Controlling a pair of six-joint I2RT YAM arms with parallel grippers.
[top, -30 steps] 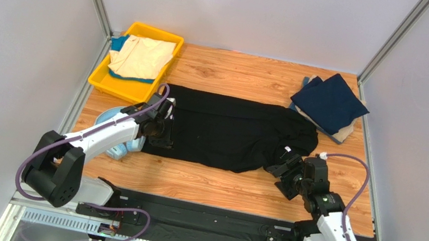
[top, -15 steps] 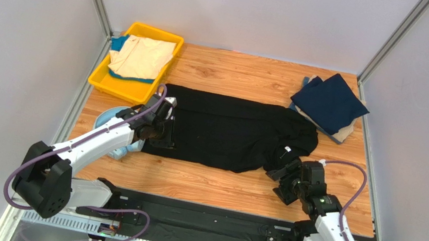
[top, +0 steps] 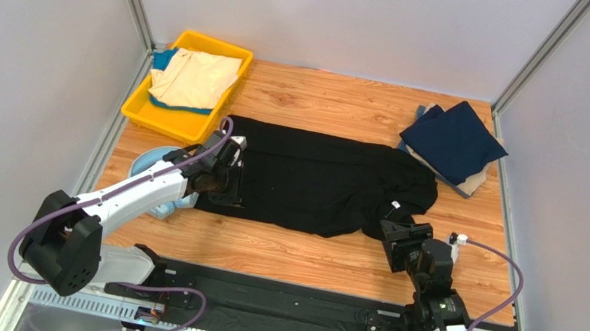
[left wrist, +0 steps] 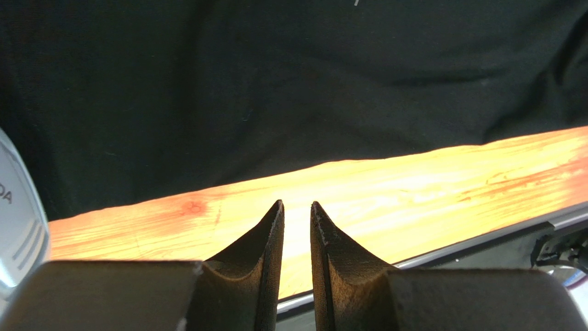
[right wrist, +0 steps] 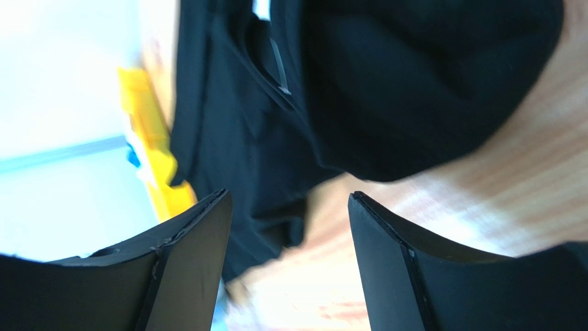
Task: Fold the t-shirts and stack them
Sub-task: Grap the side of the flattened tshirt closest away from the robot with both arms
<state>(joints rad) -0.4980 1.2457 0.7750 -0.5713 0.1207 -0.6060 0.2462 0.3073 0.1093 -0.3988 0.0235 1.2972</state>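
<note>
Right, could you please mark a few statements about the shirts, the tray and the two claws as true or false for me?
1. The black t-shirt lies spread on the wooden table. True.
2. The yellow tray is empty. False: a beige shirt lies in it.
3. The right claw is open and holds nothing. True.
4. The navy t-shirt lies in the tray. False: it tops the folded pile at the table's far right corner.
5. The left claw grips the black t-shirt. False: its jaws stand narrowly apart over bare wood, with the shirt just ahead.
</note>
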